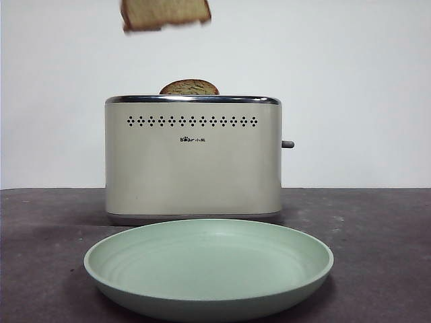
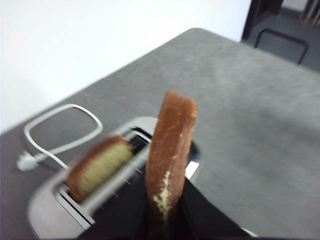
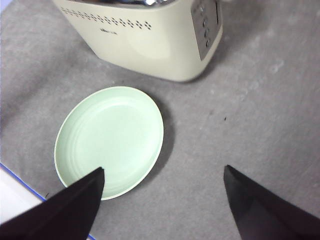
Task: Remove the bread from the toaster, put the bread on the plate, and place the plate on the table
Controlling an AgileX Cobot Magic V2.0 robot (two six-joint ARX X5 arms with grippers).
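We have the bread [image 2: 170,150] clamped edge-on in the left end effector [image 2: 165,220], high above the toaster [image 1: 193,161], clearing the slot. Right end effector [image 3: 165,200] waits spread apart over the plate [image 3: 110,135].

Bread [image 1: 166,14] top cut by frame edge; second slice [image 1: 189,87] mostly hidden in toaster [image 1: 193,158].

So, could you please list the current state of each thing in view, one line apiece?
bread: lifted clear above the toaster, clamped in the left gripper.
second slice: in a toaster slot, domed top showing.
toaster: upright on the table, behind the plate.
plate: empty, flat on the table.
right gripper: open, above the plate's edge, holding nothing.
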